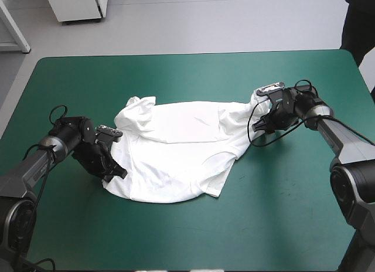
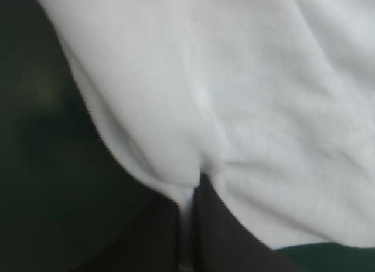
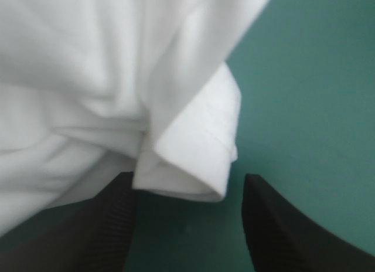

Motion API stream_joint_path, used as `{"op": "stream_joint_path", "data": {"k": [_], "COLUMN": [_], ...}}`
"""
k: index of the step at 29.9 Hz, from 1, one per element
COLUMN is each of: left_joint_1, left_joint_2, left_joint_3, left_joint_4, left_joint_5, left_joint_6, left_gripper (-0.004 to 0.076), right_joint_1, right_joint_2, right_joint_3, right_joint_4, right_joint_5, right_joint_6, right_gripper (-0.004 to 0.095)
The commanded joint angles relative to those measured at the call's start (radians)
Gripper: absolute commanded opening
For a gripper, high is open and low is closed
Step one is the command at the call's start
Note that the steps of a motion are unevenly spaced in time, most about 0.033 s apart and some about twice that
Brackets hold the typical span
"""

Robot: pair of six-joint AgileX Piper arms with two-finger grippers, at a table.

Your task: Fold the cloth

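Observation:
The white T-shirt [image 1: 176, 149] lies roughly spread, wrinkled, across the middle of the teal-green table. My left gripper [image 1: 115, 171] sits at its near left corner, fingers nearly shut with a fold of the T-shirt [image 2: 234, 96] pinched between them. The left gripper [image 2: 188, 225] shows as one dark arch with white cloth in its seam. My right gripper [image 1: 258, 121] is at the shirt's far right end. In the right wrist view the right gripper [image 3: 187, 187] stands open, and a hemmed sleeve end [image 3: 196, 152] lies just ahead of its fingers, between their tips.
Bare teal-green cover [image 1: 281, 213] surrounds the shirt on all sides, widest at the near right. A white cabinet [image 1: 76, 5] stands beyond the table's far edge.

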Motion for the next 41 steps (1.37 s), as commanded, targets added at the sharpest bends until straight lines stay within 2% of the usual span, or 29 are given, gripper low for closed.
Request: {"op": "stream_joint_path", "data": {"k": [1,8,16,20,27,32,37,41], "left_joint_1": [-0.009,-0.009,-0.009,-0.009,-0.009,-0.009,-0.009,-0.009], "left_joint_2": [-0.015,-0.015,-0.015,-0.015,-0.015,-0.035,-0.107,-0.199], "left_joint_3": [-0.011,-0.011,-0.011,-0.011,-0.013,-0.062,-0.197,-0.314], "left_joint_4": [-0.07,-0.07,-0.07,-0.07,-0.07,-0.07,-0.068,-0.066], "left_joint_5": [-0.018,-0.005,0.012,0.012,0.008,0.031,0.159,0.215], "left_joint_6": [0.004,0.005,0.023,0.025,0.025,0.025,0.027,0.027], "left_gripper": [-0.0022,-0.0022,-0.0022,-0.0022,-0.0022,-0.0022,-0.0022,-0.0022], "right_joint_1": [-0.036,-0.067,-0.065,-0.065,-0.065,-0.065,-0.065,-0.065], "right_joint_2": [-0.028,0.013,0.086,0.096,0.098,0.086,0.016,-0.097], "right_joint_3": [-0.033,-0.054,-0.108,-0.11,-0.11,-0.115,-0.18,-0.255], "right_joint_4": [0.022,0.105,0.254,0.254,0.301,0.31,0.311,0.314], "right_joint_5": [-0.045,-0.064,-0.053,-0.051,-0.043,0.021,0.117,0.155], "right_joint_6": [-0.01,-0.066,-0.139,-0.139,-0.197,-0.197,-0.185,-0.15], "right_gripper": [0.0515,0.0514,0.0511,0.0398,-0.001,-0.0017,-0.0016,-0.0017]}}
